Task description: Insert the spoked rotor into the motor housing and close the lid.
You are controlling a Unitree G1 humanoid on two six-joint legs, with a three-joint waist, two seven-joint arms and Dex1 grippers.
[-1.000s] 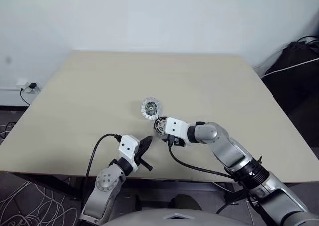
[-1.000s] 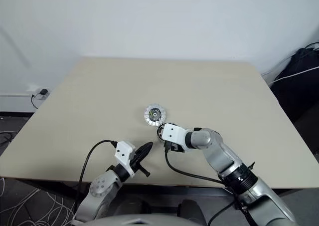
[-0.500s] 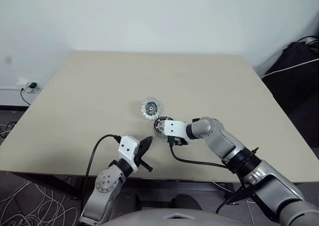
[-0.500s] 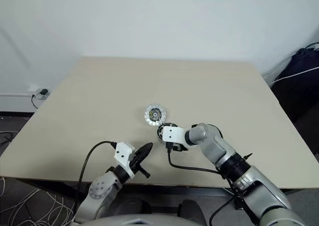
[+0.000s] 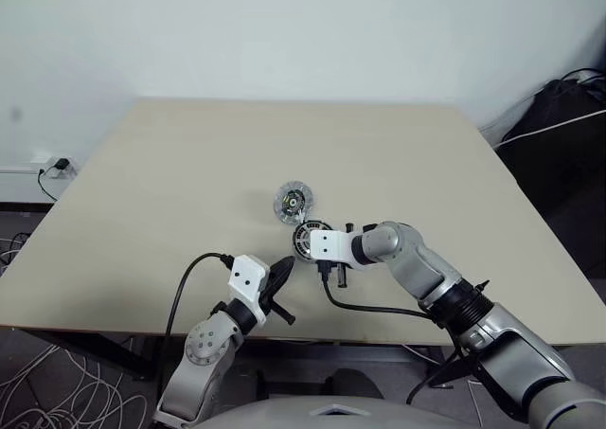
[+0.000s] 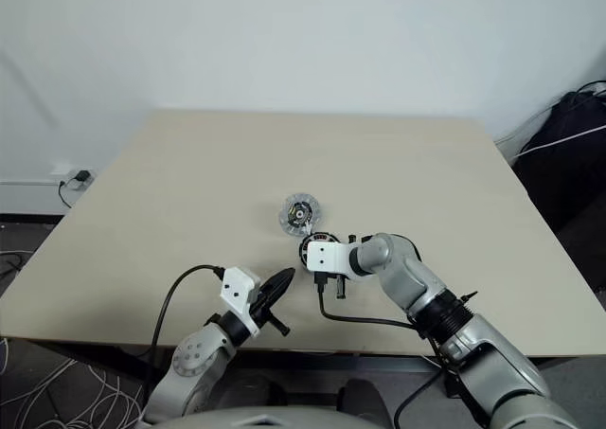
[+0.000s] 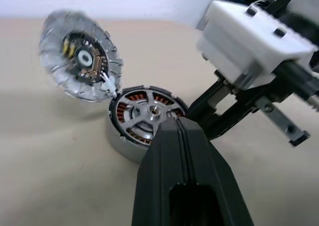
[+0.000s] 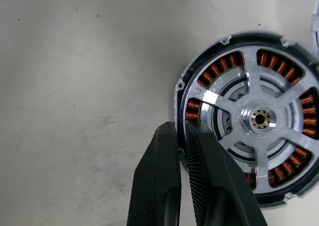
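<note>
The motor housing (image 8: 249, 118) lies flat on the table (image 5: 189, 183), its copper windings showing. The spoked rotor (image 8: 260, 119) sits inside it, silver spokes over the windings. My right gripper (image 8: 183, 136) points down at the housing's rim and is shut on it, one finger outside and one over the windings. The lid (image 7: 82, 61) stands tilted beside the housing (image 7: 144, 116), its lower edge touching the rim and its shiny inner face turned toward me. My left gripper (image 7: 179, 131) is shut and holds nothing, level with the table, its tip just short of the housing (image 5: 305, 239).
The right wrist's black cable (image 5: 369, 308) trails over the table near its front edge. A black bag (image 5: 568, 116) lies on the floor beyond the table's right side. Loose cables (image 5: 38, 382) and a wall socket (image 5: 59, 167) are at the left.
My right gripper has closed from open onto the housing's rim. The lid has shifted slightly right. The left gripper has stayed in place.
</note>
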